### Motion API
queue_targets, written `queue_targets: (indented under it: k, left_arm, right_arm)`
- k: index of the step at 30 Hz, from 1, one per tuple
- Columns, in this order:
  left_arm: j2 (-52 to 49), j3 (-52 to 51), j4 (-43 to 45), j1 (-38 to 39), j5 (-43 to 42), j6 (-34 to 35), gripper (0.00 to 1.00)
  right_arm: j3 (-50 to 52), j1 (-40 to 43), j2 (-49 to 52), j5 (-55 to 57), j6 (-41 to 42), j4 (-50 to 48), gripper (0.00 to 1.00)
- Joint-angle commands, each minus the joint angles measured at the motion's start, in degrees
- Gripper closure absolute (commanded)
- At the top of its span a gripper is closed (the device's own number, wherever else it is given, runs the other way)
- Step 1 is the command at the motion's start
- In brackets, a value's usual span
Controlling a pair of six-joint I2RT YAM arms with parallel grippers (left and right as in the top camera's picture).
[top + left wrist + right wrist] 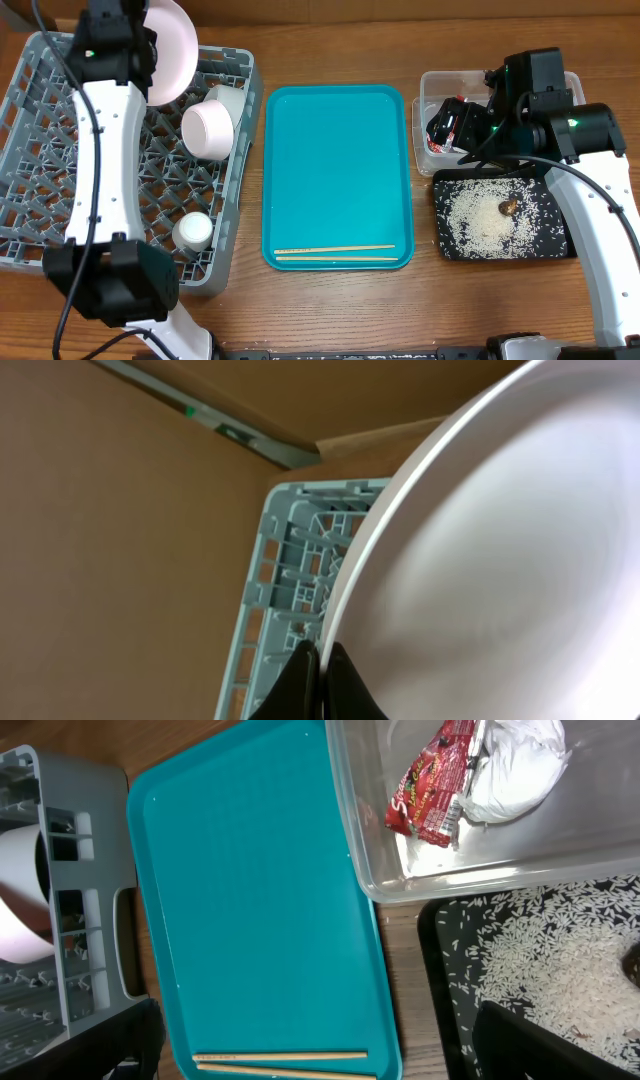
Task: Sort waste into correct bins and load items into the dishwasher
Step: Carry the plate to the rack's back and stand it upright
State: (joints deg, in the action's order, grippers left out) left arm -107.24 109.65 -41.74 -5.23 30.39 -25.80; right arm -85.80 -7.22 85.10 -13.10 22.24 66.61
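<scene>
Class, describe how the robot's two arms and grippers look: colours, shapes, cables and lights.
Both arms have smooth white shells between chunky black joints. The left arm carries a thin black cable and a small green light near its wrist. The right arm shows green lights too, with a black cable alongside. The left gripper and right gripper are black.

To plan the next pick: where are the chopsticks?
In the overhead view, the chopsticks lie inside the teal tray, along its bottom edge.
</scene>
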Motion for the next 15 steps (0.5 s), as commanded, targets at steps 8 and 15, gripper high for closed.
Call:
queue_targets:
  k: [8, 15]
  left_arm:
    - [-3.8, -2.8, 7.3, 0.4, 10.1, -4.0, 0.96]
    - [-5.7, -3.2, 4.7, 0.4, 10.1, -0.8, 0.96]
  right_arm:
    - [0.0, -0.1, -0.2, 0.2, -0.1, -0.3, 0.0]
    - [0.0, -0.1, -0.2, 0.2, -0.1, -0.3, 0.0]
